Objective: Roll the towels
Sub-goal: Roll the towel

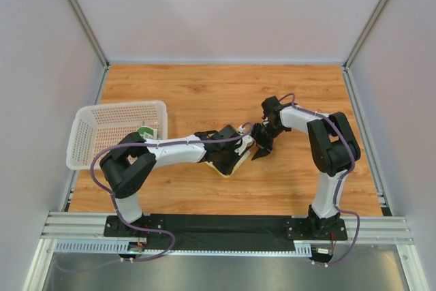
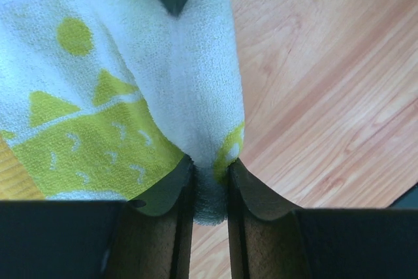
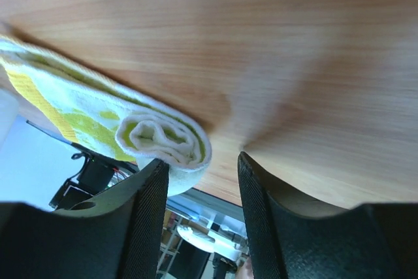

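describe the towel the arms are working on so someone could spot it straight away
On the wooden table, look to the middle. The lime-yellow towel lies there, one end rolled, a fold pinched by the left gripper. Its lime circles and triangles on white set it apart from the dark green towel in the white basket.

My left claw (image 2: 209, 164) is black, and so is my right claw (image 3: 200, 159). The lime towel (image 2: 98, 129) is white terry printed with a lime circle and triangles, above a lime band flecked with small white chevrons, with an orange-yellow strip at one edge. The desk (image 2: 326, 96) is orange-brown wood grain. The basket (image 1: 95, 134) is white mesh. The dark green towel (image 1: 145, 131) shows white marks.
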